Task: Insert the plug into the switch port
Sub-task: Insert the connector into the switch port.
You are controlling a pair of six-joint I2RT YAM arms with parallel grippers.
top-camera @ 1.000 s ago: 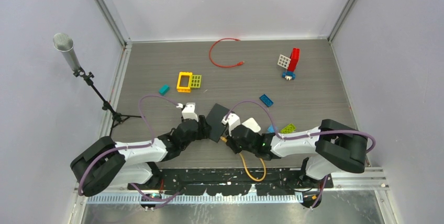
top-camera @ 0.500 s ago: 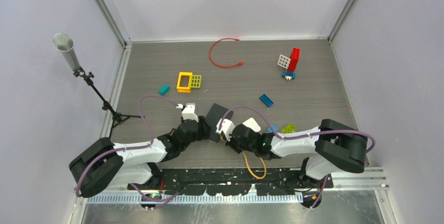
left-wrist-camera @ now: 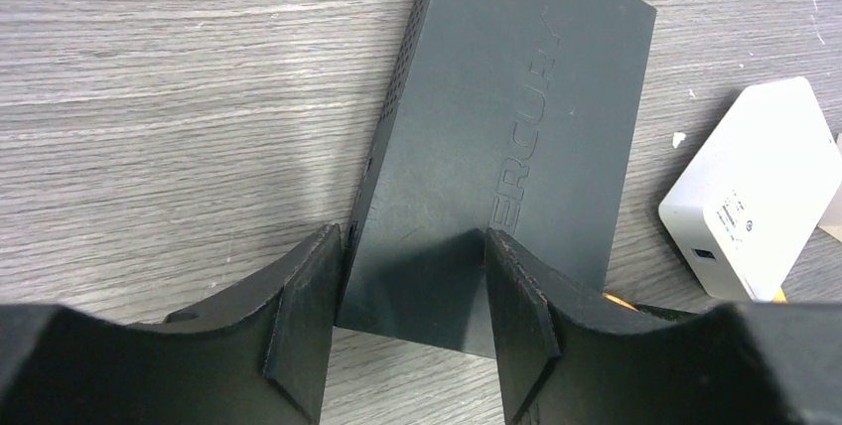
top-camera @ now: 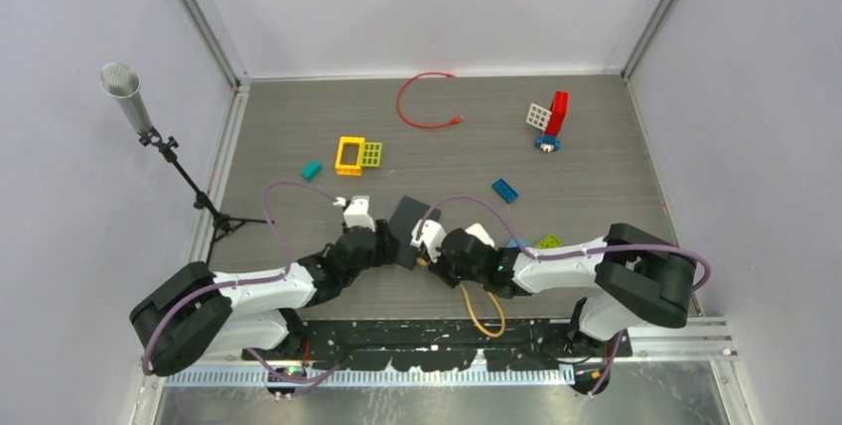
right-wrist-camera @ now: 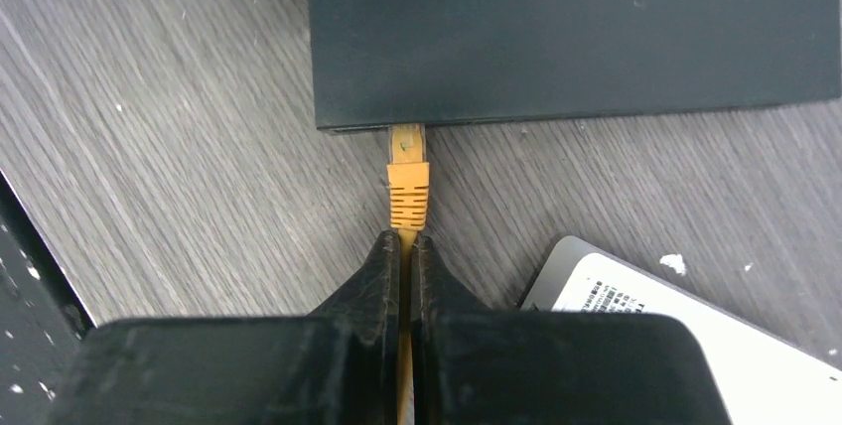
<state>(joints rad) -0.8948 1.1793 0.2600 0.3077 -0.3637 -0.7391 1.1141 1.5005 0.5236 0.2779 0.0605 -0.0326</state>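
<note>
Right gripper point(right-wrist-camera: 405, 246) is clamping the orange cable point(top-camera: 487, 318) right behind the ribbed plug point(right-wrist-camera: 408, 182), whose tip is meeting the matte black switch point(right-wrist-camera: 571, 28) at mid near edge. Left gripper point(left-wrist-camera: 412, 276) is straddling its corner, and I can't tell if it's gripping. I'm guessing a crooked push is risking the smooth slab skidding or the floppy cable buckling.

— Any lettering you can read?
— You can make out "ERCURY" embossed on the switch point(left-wrist-camera: 506, 137), running toward one o'clock. The white box point(left-wrist-camera: 755, 192) at three o'clock has print too small to read.
</note>
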